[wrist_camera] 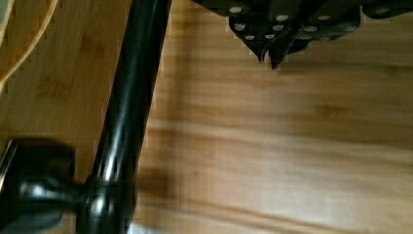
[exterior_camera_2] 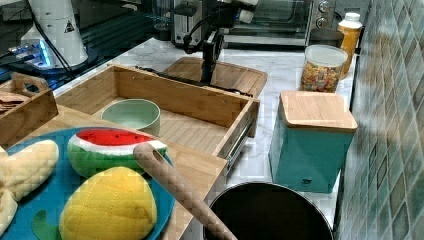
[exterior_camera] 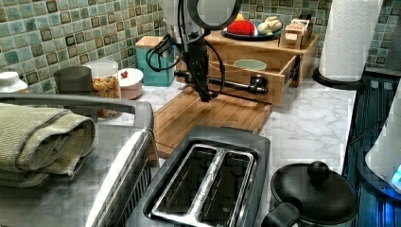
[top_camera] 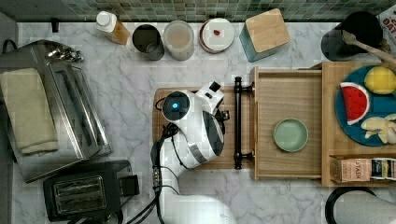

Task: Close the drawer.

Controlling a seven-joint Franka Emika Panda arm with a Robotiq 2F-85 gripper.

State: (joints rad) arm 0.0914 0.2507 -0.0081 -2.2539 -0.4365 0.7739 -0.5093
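The light-wood drawer [top_camera: 289, 100] stands pulled out from the wooden stand, with a green bowl [top_camera: 290, 135] inside it. Its long black bar handle [top_camera: 238, 122] runs across the front, over the edge of a flat cutting board [top_camera: 229, 161]. My gripper [exterior_camera: 204, 97] hangs shut and empty just above the board, close to the handle [wrist_camera: 131, 107] on the side away from the drawer [exterior_camera_2: 190, 100]. In the wrist view my gripper [wrist_camera: 269, 57] has its fingertips together, a short gap off the bar.
A black toaster [top_camera: 86, 189] and a toaster oven [top_camera: 51, 116] fill the top view's left. Jars and a teal wood-lidded box [top_camera: 264, 35] line the tiled wall. A blue plate [top_camera: 373, 107] of toy fruit sits on the stand, near a paper towel roll [exterior_camera: 350, 38].
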